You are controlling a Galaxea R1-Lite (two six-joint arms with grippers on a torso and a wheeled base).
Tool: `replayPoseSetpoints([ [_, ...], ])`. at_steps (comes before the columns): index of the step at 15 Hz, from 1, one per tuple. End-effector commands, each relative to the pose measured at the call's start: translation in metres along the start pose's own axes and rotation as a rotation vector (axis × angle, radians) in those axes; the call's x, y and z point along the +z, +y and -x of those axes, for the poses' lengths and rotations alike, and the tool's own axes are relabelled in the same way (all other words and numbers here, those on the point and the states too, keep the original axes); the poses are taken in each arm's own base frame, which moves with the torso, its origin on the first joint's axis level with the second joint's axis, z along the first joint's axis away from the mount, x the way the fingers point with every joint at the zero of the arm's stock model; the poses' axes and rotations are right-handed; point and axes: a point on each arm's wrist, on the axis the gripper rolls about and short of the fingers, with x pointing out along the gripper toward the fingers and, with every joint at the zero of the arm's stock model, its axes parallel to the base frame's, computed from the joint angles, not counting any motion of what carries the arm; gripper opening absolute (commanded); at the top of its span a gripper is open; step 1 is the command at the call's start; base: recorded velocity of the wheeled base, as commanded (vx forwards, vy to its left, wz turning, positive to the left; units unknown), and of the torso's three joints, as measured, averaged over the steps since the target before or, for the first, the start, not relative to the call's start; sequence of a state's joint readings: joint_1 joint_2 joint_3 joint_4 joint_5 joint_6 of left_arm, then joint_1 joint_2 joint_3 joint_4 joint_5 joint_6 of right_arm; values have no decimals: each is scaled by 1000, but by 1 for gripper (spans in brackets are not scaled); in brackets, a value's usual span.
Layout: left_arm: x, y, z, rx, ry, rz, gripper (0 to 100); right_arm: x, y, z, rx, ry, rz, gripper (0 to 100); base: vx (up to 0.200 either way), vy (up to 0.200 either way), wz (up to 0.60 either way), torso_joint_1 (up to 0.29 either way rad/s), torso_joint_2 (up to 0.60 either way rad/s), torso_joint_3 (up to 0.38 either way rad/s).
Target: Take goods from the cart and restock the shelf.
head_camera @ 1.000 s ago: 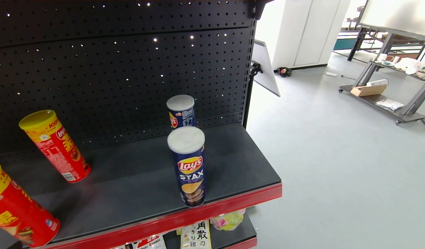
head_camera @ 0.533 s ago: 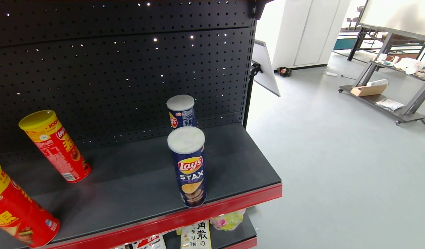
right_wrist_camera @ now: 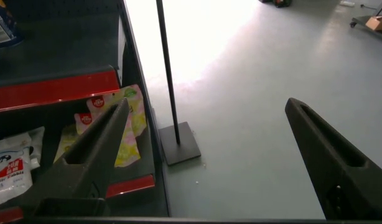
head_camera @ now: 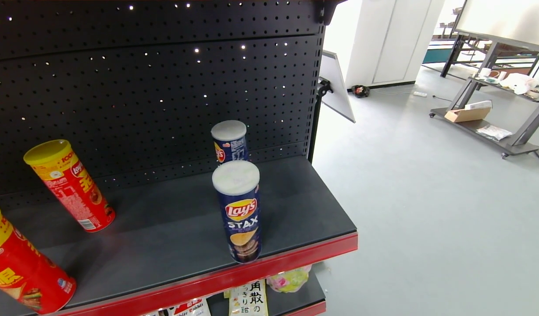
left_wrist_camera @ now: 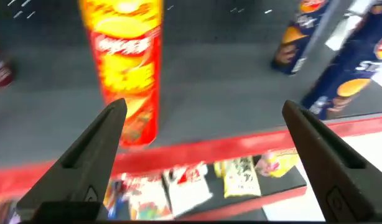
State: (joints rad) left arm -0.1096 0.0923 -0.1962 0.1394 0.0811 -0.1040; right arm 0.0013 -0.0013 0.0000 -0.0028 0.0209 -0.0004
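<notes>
On the black shelf board (head_camera: 164, 228) stand two blue chip cans, one at the front edge (head_camera: 238, 210) and one at the back (head_camera: 230, 141). Two red chip cans stand on the left, one further back (head_camera: 69, 184) and one at the front corner (head_camera: 19, 267). My left gripper (left_wrist_camera: 203, 155) is open and holds nothing; it hovers in front of the shelf's red edge (left_wrist_camera: 209, 149), facing a red can (left_wrist_camera: 124, 68), with the blue cans (left_wrist_camera: 353, 74) off to one side. My right gripper (right_wrist_camera: 213, 155) is open and holds nothing, low beside the shelf's end over grey floor.
A black pegboard (head_camera: 155, 87) backs the shelf. Snack bags (right_wrist_camera: 119, 124) lie on the lower shelf (head_camera: 291, 298). A thin pole on a square base (right_wrist_camera: 180, 142) stands by the shelf's end. Open grey floor lies to the right, with a rack on wheels (head_camera: 484, 116) far off.
</notes>
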Motion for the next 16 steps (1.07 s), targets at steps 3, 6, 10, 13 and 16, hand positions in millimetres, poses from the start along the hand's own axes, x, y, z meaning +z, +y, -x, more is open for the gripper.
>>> replayPoseSetpoints([
  [3,-33,2,-16,-8,6,-160,100,0,0,0,1,1,1,100,0,0,0,0,0,0],
  [6,-34,4,-16,77,11,-69,100,0,0,0,4,1,3,100,0,0,400,2,5,0],
  [10,-34,4,-16,79,11,-62,100,0,0,0,2,1,3,100,0,0,600,5,2,4],
  [13,-34,4,-16,71,14,-60,100,0,0,0,2,1,0,100,0,0,400,2,2,6],
  [16,-35,2,-16,-6,17,-99,100,0,0,0,2,1,-4,100,0,0,0,0,0,0],
])
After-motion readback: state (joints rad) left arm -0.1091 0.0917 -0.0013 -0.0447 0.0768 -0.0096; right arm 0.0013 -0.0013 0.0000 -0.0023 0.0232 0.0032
